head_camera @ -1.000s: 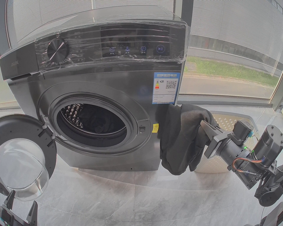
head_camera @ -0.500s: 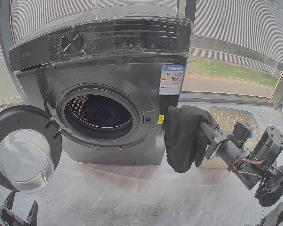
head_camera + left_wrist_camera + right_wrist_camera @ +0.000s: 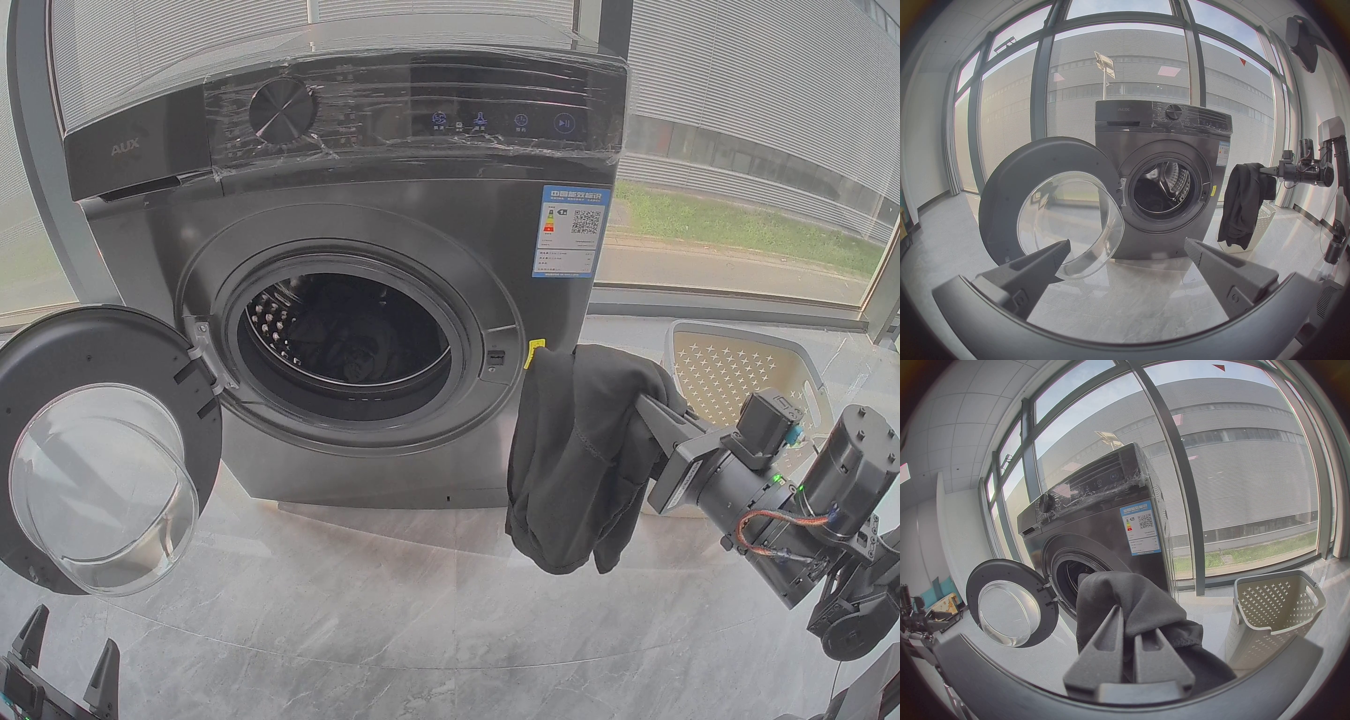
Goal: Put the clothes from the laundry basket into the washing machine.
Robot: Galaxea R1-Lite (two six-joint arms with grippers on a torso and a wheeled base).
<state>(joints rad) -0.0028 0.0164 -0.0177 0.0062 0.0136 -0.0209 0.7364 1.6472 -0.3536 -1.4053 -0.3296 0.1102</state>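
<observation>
As view shifts toward washing machine (image 3: 375, 197), right gripper (image 3: 652, 408), clamped on black garment (image 3: 572, 459), nears drum opening; left gripper (image 3: 1126, 243) agape.

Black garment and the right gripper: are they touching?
Touching. In the right wrist view, the right gripper pinches a fold of the black garment between its jaws.

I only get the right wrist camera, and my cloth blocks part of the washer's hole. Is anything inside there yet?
Observer: Yes. The head view shows dark clothes lying in the drum.
Operator: Is my cloth dragging on the ground?
Observer: No. In the left wrist view the cloth hangs clear of the floor.
Operator: What about the other tool?
Observer: The left tool is open and holds nothing.
</observation>
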